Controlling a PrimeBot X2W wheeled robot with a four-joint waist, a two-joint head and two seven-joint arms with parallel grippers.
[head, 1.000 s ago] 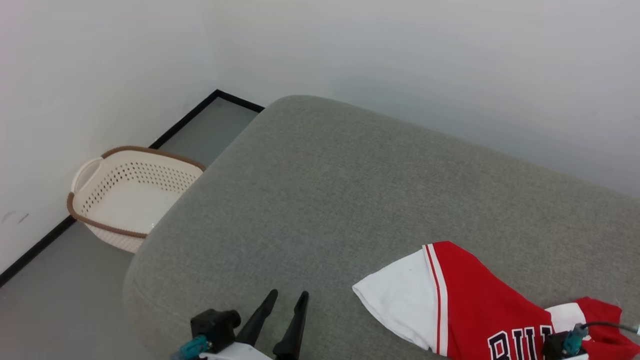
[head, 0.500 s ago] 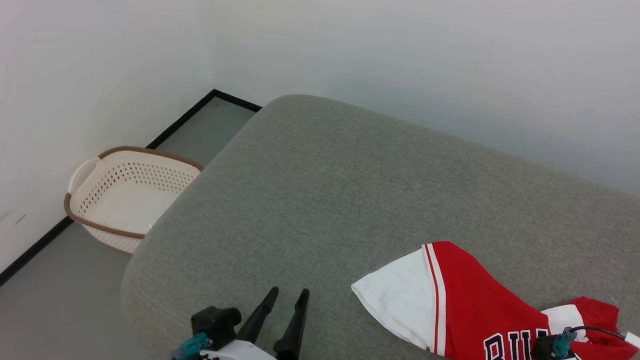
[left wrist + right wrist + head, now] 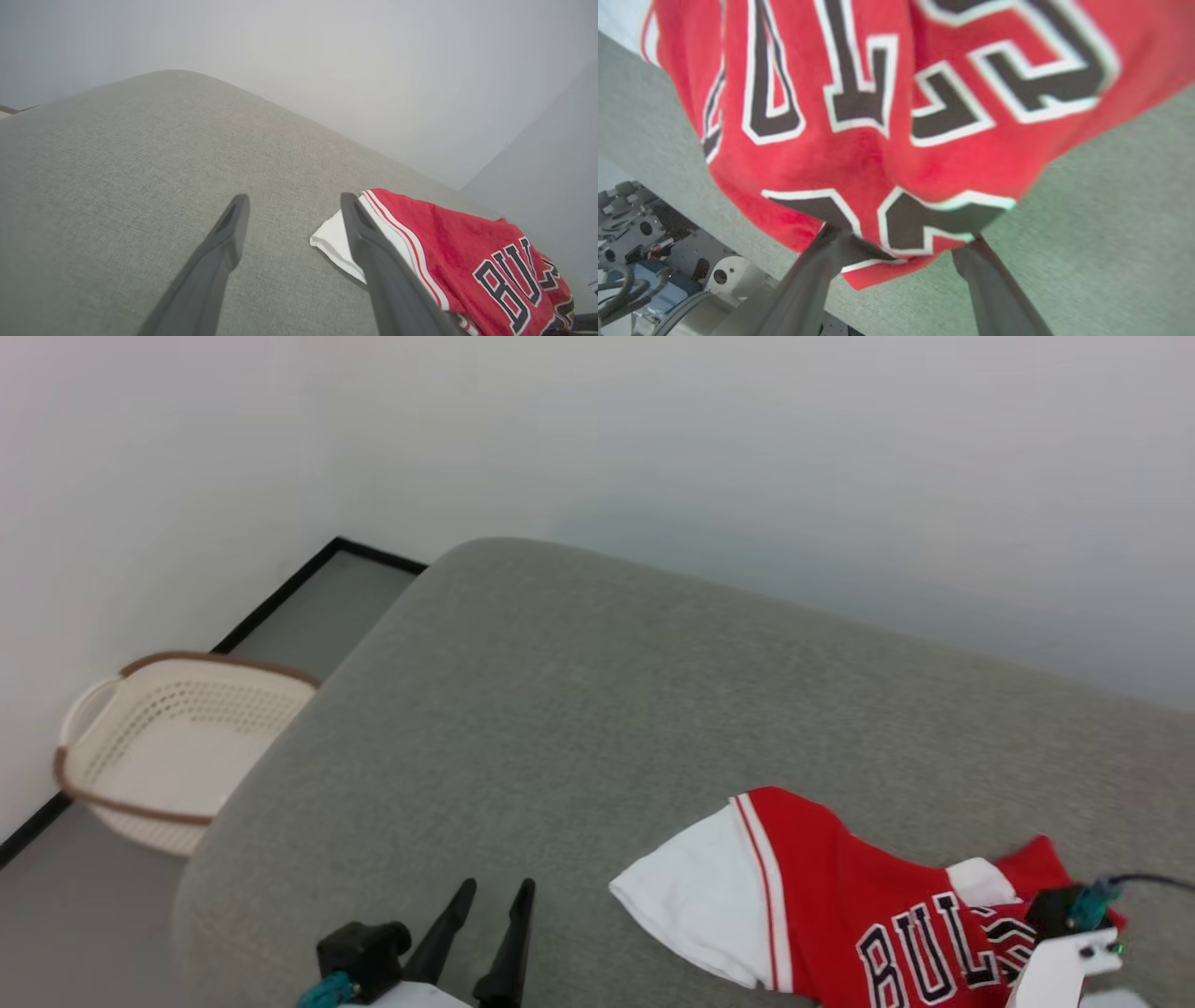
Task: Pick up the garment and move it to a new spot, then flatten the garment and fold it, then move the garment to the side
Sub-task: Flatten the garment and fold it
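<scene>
**Item:** red "BULLS" jersey (image 3: 822, 896), white sleeves, striped trim.

**Location:** spread on the grey upholstered cushion (image 3: 560, 709), to the right of the left pincer (image 3: 497, 885). One red edge is at the tips of the right pincer (image 3: 901, 235). A white sleeve is partly hidden behind the left pincer's right finger. The lower lettering is blurred and cut by folds.

**Right pincer:** tips covered by cloth; whether the fingers are shut or any is pinched cannot be told.

**Left pincer:** held wide over bare cushion.

**Also listed:** cream perforated laundry basket (image 3: 177, 747), brown-rimmed, well left of the left pincer, partly hidden by the cushion.
</scene>
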